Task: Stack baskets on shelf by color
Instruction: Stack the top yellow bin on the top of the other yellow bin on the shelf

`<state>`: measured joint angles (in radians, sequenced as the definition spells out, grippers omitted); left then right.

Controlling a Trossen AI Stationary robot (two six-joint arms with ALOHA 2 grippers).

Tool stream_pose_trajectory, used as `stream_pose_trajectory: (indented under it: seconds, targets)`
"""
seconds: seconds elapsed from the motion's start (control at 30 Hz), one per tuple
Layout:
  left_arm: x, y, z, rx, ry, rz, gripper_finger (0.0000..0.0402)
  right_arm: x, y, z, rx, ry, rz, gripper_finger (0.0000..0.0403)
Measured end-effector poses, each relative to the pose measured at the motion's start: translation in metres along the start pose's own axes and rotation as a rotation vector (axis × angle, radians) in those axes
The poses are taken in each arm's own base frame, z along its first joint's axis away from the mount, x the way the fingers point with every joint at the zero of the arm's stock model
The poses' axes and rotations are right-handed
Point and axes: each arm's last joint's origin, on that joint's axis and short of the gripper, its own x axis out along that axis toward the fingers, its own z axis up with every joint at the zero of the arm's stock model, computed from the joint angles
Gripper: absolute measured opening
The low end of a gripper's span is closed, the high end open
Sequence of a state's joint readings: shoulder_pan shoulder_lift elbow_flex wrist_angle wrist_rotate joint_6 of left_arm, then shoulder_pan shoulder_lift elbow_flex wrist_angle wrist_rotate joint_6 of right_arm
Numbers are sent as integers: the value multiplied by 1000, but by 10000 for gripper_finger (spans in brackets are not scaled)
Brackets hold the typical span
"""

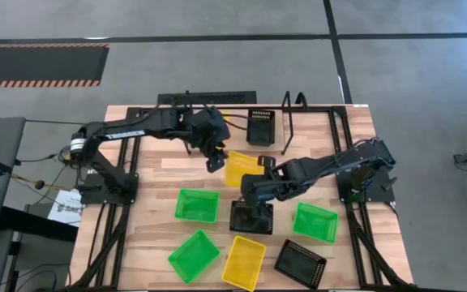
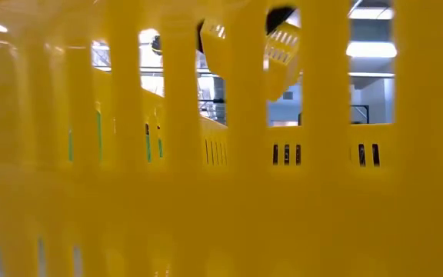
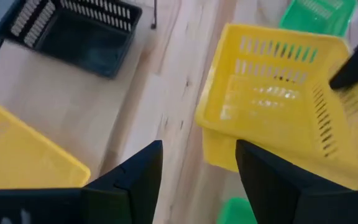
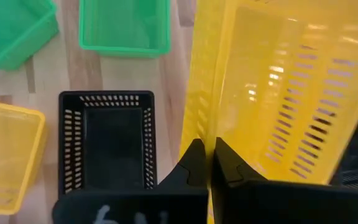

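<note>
Right gripper (image 4: 205, 163) pinched shut on yellow basket (image 1: 242, 169) rim at mid-table — left gripper (image 3: 197, 163) part open, empty, just beside it.

No text can be read

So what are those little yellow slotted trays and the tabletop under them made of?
The yellow slotted basket pinched by the right gripper looks like moulded plastic: even colour, a soft sheen, clean identical slots. The pale tabletop looks like wood: light planks with grain lines and a matt face. Whether it is solid or veneered cannot be told.
</note>
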<state>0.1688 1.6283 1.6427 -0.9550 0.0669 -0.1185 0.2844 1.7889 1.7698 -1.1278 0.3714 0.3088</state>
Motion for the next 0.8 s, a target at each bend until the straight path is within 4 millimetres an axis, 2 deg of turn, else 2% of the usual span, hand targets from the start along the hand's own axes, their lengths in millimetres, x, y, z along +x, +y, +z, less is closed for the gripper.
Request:
stream_pose_trajectory:
  seconds: [0.17, 0.33, 0.4, 0.53, 0.67, 0.8]
  targets:
    - [1, 1, 10, 45, 9, 5, 192, 17, 8, -5, -16, 46, 37, 1]
    - [-14, 2, 20, 51, -39, 6, 192, 51, 29, -13, -107, 179, 83, 1]
    - [-19, 4, 21, 67, -36, 20, 192, 58, 36, -14, -129, 204, 109, 1]
    - [-23, 6, 13, 83, 64, 37, 192, 56, 46, -9, -147, 176, 190, 1]
    - [-14, 8, -1, 62, 243, 49, 192, 49, 45, 0, -144, 143, 202, 1]
    - [2, 6, -3, 60, 324, -6, 192, 31, 42, 15, -173, 60, 226, 1]
